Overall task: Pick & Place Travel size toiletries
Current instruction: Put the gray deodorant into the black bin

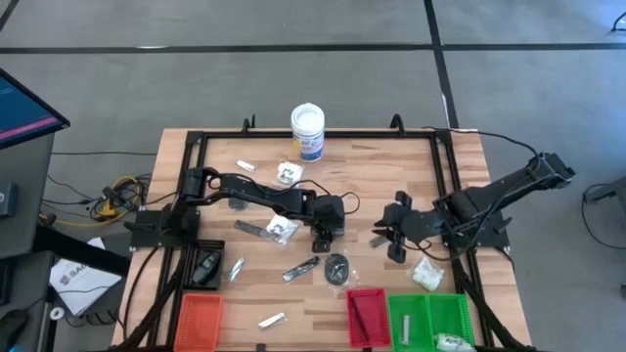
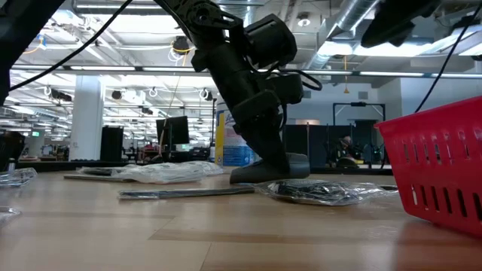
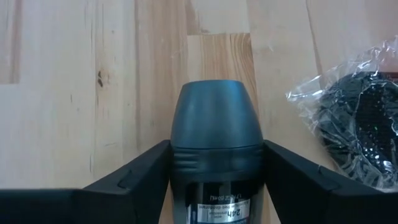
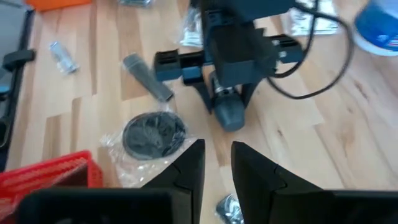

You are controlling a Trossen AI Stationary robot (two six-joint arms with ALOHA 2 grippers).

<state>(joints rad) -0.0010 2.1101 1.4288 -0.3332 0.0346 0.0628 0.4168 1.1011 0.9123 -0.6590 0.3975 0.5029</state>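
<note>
Dark roll-on stick [image 3: 216, 146] between left pincer [image 3: 214, 186] fingers, touching both.

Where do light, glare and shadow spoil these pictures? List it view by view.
Low view: bright ceiling lights behind leave the left tool a dark silhouette. Left wrist view: the clear wrap around the dark disc glints; the dark roll-on stick is evenly lit. High view: even light, faint shadows on the table.

You are working in a large open lab or industrial office: exposed ceiling ducts [image 2: 354, 22] and strip lights are hanging overhead, monitors [image 2: 177, 132] are standing on desks, grey floor [image 1: 293, 78] is surrounding the wooden table [image 1: 362, 166].
</note>
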